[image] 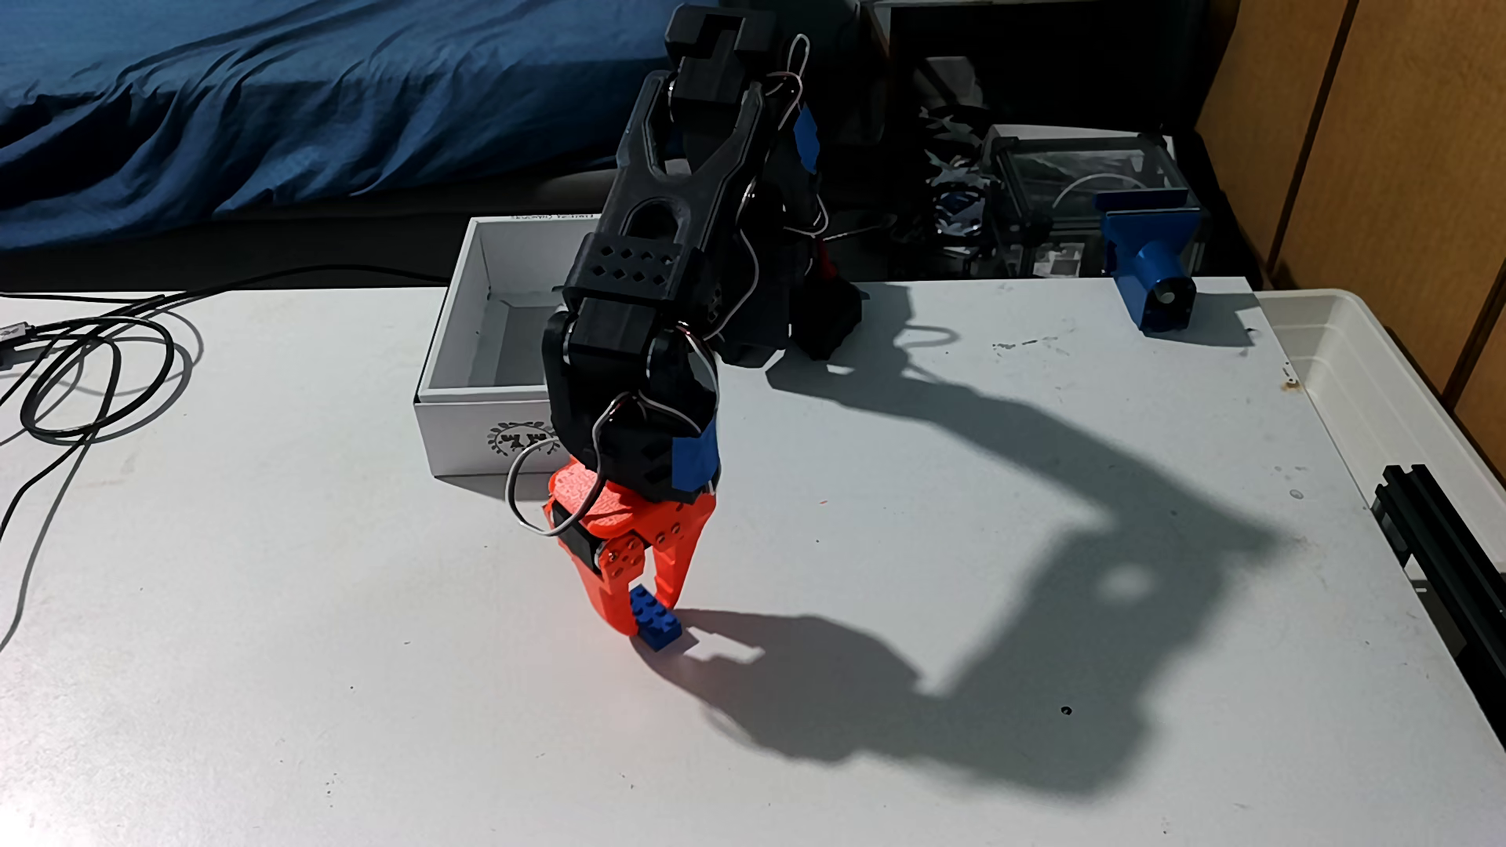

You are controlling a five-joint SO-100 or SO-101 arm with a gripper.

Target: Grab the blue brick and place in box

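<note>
In the fixed view, black cables (90,375) loop at the table's (326,692) left edge. The box (468,423) stands open further right, its emblem end partly hidden by the black arm (652,269). In front of it the orange gripper (648,615) points down, its fingers closed around the blue brick (658,623) resting on the table, with bare surface all round. A blue mount (1149,269) sits near the far right edge.

Blue bedding (244,106) behind sunlit white table (978,733).
</note>
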